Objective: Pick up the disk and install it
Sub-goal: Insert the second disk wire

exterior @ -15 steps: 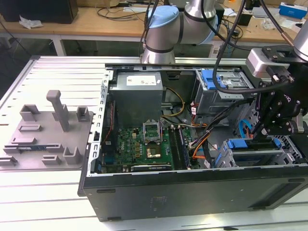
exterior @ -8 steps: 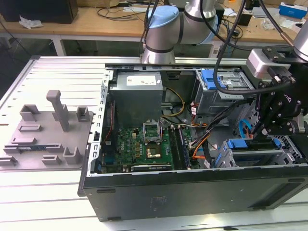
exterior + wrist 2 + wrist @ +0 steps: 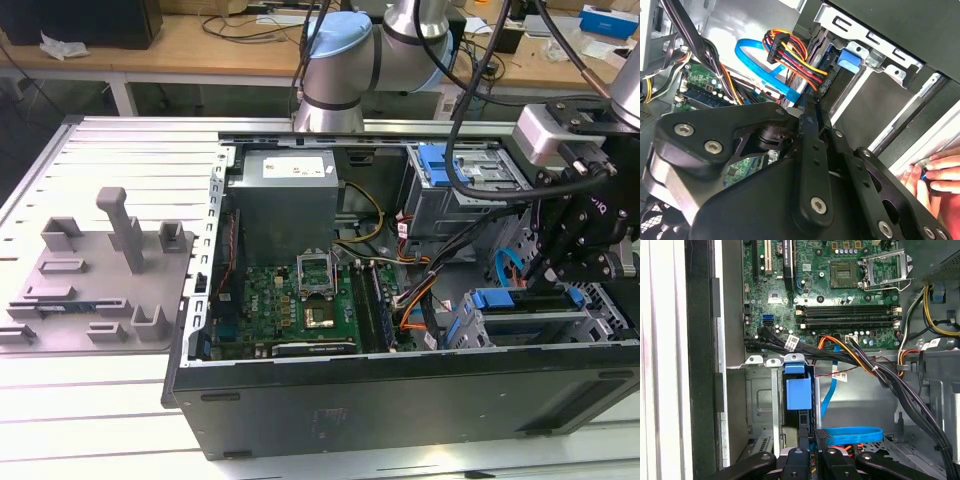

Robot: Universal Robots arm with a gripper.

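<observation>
In the exterior view the gripper [image 3: 560,285] reaches into the open computer case [image 3: 400,400] at the drive cage [image 3: 520,325] on the exterior view's right; in the first wrist view its fingers [image 3: 804,440] are clenched on the disk [image 3: 799,395], whose blue carrier stands edge-on in the cage slot beside the motherboard [image 3: 830,285]; a person's hands are beyond the case edge.

We're in a robotics lab or electronics workshop: an open computer case [image 3: 400,300] lies on a slotted aluminium table [image 3: 120,160], a grey fixture plate [image 3: 95,280] beside it, and a cluttered wooden workbench [image 3: 200,40] with cables behind it.
</observation>
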